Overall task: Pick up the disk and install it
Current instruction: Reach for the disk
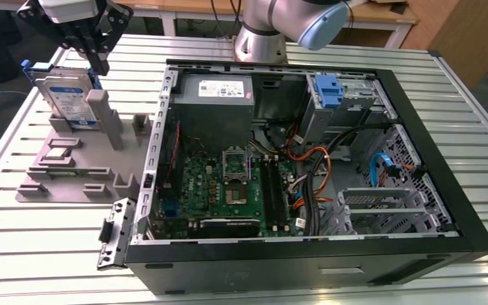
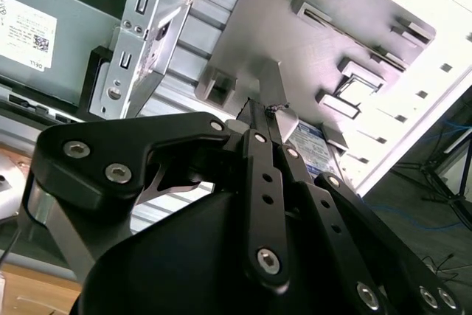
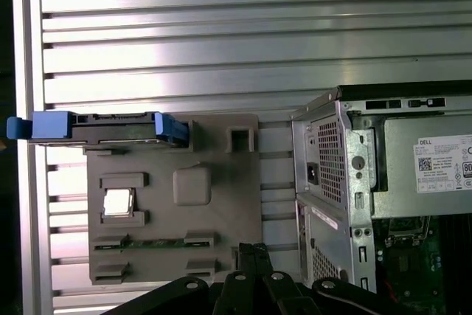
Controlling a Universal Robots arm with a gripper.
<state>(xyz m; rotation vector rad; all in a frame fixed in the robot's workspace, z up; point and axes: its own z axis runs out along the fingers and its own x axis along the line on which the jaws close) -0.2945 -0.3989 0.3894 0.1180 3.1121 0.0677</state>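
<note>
The disk (image 1: 64,96), a silver drive with a white-and-blue label in a blue carrier, stands on edge in a slot at the far end of the grey fixture plate (image 1: 66,175). In the first wrist view the disk (image 3: 96,128) shows edge-on; in the second wrist view a bit of its label (image 2: 310,142) peeks past the fingers. My gripper (image 1: 101,68) hangs just above the disk's upper corner, on the exterior view's right of it, shut with nothing in it. Its closed tips (image 3: 254,250) (image 2: 267,108) hover over the fixture, apart from the disk.
The open computer case (image 1: 447,190) lies on the slatted table, on the exterior view's right of the fixture. Inside it are a grey power supply (image 1: 214,92), a drive bay holding a blue bracket (image 1: 329,92), and the mainboard with cables. A chip (image 3: 118,203) and a memory stick (image 3: 151,242) rest on the fixture.
</note>
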